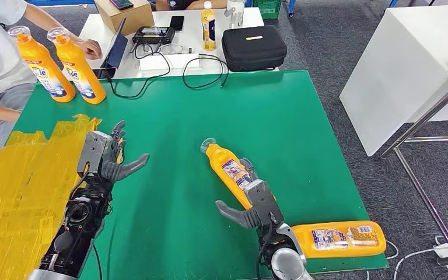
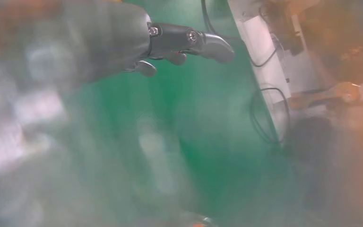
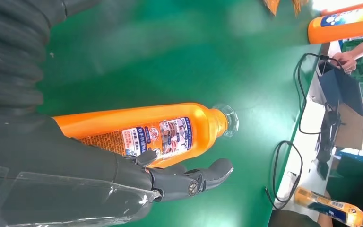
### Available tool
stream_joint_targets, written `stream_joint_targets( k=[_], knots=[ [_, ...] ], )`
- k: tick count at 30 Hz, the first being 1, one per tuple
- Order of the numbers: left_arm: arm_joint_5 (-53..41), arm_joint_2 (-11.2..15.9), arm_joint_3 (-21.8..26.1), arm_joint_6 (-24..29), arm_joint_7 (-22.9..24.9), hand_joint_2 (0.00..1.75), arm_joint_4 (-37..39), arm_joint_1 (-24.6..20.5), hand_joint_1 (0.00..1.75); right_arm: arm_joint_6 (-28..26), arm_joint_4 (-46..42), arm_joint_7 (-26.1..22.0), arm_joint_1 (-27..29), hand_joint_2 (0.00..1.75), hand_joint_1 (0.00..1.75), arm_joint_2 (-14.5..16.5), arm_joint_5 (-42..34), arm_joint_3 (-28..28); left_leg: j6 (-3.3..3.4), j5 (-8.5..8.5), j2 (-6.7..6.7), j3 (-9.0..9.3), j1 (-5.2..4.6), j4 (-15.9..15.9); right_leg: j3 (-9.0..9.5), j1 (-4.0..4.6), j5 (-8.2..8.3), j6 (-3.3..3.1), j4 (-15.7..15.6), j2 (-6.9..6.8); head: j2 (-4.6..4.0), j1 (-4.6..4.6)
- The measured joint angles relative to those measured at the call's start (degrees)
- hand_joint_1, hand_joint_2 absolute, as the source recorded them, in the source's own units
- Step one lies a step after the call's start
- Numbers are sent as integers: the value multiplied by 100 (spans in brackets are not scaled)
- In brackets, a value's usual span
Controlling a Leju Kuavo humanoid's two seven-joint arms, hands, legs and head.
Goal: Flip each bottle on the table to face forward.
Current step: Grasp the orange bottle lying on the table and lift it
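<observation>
Four large orange bottles are on the green table: two standing upright at the far left corner, one beside the other, and two lying on their sides nearer the robot, one in the middle and one at the near edge. One smaller yellow drink bottle stands on the white table behind. One black case, one cardboard box and two phones, one and another, are there too.

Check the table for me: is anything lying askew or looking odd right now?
Two orange bottles lie on their sides on the green table: one under the right hand, cap pointing away, another at the near edge. Two more stand upright at the far left. The yellow tape patch looks crumpled. No spills.
</observation>
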Motion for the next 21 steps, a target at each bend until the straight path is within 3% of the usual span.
stream_joint_targets(
  k=[5, 11, 21],
  knots=[
    [16, 4, 1, 18, -18, 175, -1, 0, 0, -175, -185, -152, -3, 175, 0, -51, 344, 51, 0, 0, 0, 0, 0, 0, 0, 0, 0, 0, 0, 0, -1, 0],
    [26, 13, 79, 11, -57, 175, -3, 7, 0, -446, -842, -228, -11, 175, 0, -290, 1397, 225, 0, 0, 0, -1, -1, 0, 1, -1, 0, 0, 0, 0, 0, 0],
    [5, 15, 165, -18, -90, 175, -32, 16, 0, -555, -1435, -294, -20, 175, 0, -617, 2124, 363, 0, 0, 0, 0, 0, 0, 1, 0, 0, 0, 0, 0, -1, 0]
  ],
)
